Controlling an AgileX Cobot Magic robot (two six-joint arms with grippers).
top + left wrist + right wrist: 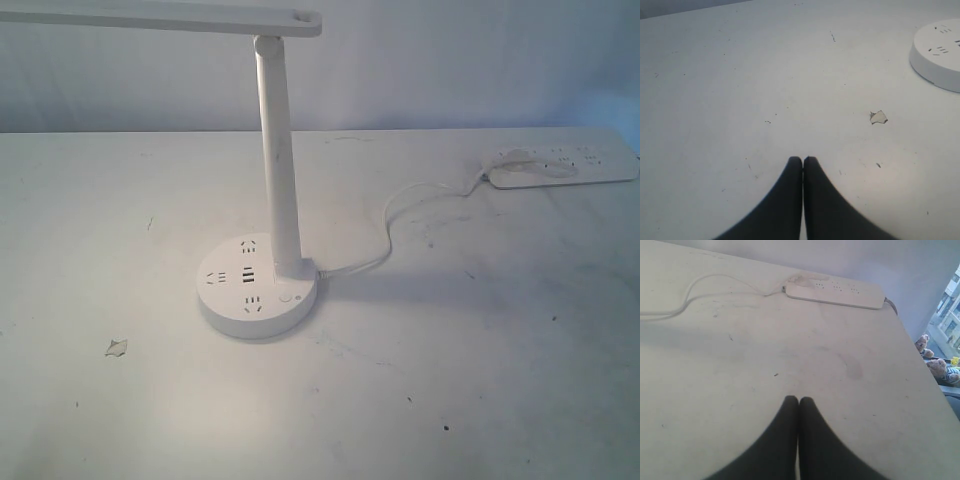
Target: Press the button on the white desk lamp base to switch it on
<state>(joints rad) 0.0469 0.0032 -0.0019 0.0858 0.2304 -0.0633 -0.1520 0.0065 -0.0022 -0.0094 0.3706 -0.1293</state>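
Note:
The white desk lamp base (258,288) stands in the middle of the table, a round disc with dark socket holes and USB slots. Its small round button (287,297) lies flush at the front right of the disc, beside the slim stem (278,160). The exterior view shows neither arm. My left gripper (803,160) is shut and empty above bare table, with the base's edge (940,55) some way off. My right gripper (798,400) is shut too, holding nothing, over the table far from the lamp. Both wrist views leave the button out of sight.
A long flat white power strip (565,165) lies at the back right, also in the right wrist view (835,292). The lamp's white cord (400,215) snakes from it to the base. A small paper scrap (117,347) lies front left. The table's right edge (925,365) is near.

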